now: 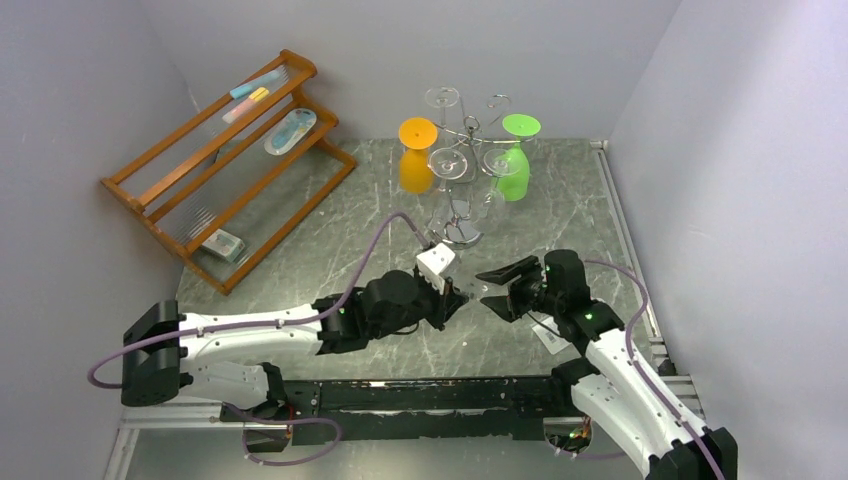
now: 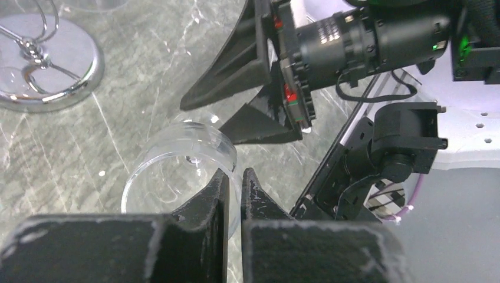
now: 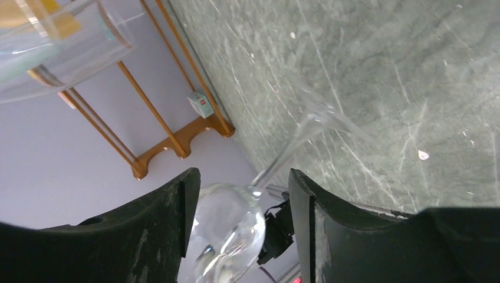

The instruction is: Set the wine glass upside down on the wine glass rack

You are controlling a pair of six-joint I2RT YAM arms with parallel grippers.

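Holding: left gripper (image 2: 231, 177) almost closed, pinching the bowl wall of the wine glass (image 2: 171, 177) at the rim.
Right gripper (image 3: 242, 172): wide, one finger on either side of the stem; contact unclear.
Glass position: lying sideways between both grippers, low over the desk (image 1: 330, 230).
Wine glass rack (image 1: 465, 150): behind, apart from the glass; orange glass (image 1: 416, 155) and green glass (image 1: 515, 160) hang inverted.

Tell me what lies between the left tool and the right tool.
The wine glass: the left tool pinches its rim, and its stem runs between the open fingers of the right tool. Both wrist views show it best.
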